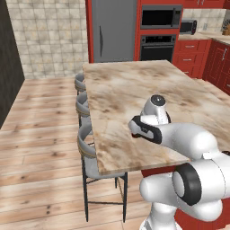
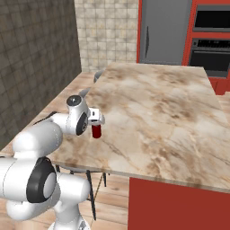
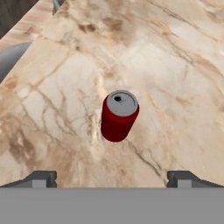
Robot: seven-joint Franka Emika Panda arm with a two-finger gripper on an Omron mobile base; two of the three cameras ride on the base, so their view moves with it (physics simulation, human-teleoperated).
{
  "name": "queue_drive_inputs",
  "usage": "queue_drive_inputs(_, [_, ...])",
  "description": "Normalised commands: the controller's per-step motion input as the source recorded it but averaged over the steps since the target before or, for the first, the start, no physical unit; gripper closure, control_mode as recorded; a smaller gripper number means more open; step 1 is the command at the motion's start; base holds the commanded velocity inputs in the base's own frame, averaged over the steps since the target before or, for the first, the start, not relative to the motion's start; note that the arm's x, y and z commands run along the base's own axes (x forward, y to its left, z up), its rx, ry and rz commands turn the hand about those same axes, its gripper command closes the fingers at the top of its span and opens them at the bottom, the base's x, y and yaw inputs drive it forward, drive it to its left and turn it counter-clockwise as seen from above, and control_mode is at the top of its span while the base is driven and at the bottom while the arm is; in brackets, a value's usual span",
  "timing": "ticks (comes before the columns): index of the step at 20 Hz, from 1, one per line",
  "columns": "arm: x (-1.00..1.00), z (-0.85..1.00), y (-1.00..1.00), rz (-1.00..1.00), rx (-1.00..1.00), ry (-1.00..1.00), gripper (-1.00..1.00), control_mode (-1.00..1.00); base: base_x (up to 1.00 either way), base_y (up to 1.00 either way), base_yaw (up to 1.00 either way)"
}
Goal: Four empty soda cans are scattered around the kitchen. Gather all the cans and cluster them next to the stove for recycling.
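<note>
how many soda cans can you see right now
1: a red soda can upright on the island counter, below the open gripper. Others may be elsewhere, out of frame.

White arm with dark joints, rising from the base, bent at the elbow and reaching forward, low over a counter. Forearm roughly level, wrist turned down at its end, hand tipped forward and downward. Gripper (image 3: pixel 112 177) spread wide, two dark fingertips (image 3: pixel 40 178) far apart at the bottom of the hand view, nothing pinched between them. Hand (image 2: pixel 92 116) seen from the right base view just past the rounded wrist joint. From the left base view, wrist and dark-banded hand (image 1: pixel 146 129) held in front of the big shoulder joint.
</note>
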Motion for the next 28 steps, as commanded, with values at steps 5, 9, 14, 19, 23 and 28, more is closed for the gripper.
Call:
queue_drive_inputs(5, [0.12,-0.03,-0.05,0.0,0.02,0.0,-1.0,-1.0,0.0,0.0,0.0])
queue_drive_inputs(9, [0.18,-0.13,-0.04,0.0,0.04,0.0,-1.0,-1.0,0.0,0.0,0.0])
queue_drive_inputs(14, [0.15,-0.15,0.0,0.0,0.03,0.0,-1.0,-1.0,0.0,0.0,0.0])
queue_drive_inputs(19, [0.12,-0.12,0.0,0.0,0.02,0.0,-1.0,-1.0,0.0,0.0,0.0])
queue_drive_inputs(23, [0.07,-0.12,0.0,0.0,0.0,0.0,-1.0,-1.0,0.0,0.0,0.0])
queue_drive_inputs(28, [0.09,-0.13,0.0,0.0,0.0,0.0,-1.0,-1.0,0.0,0.0,0.0])
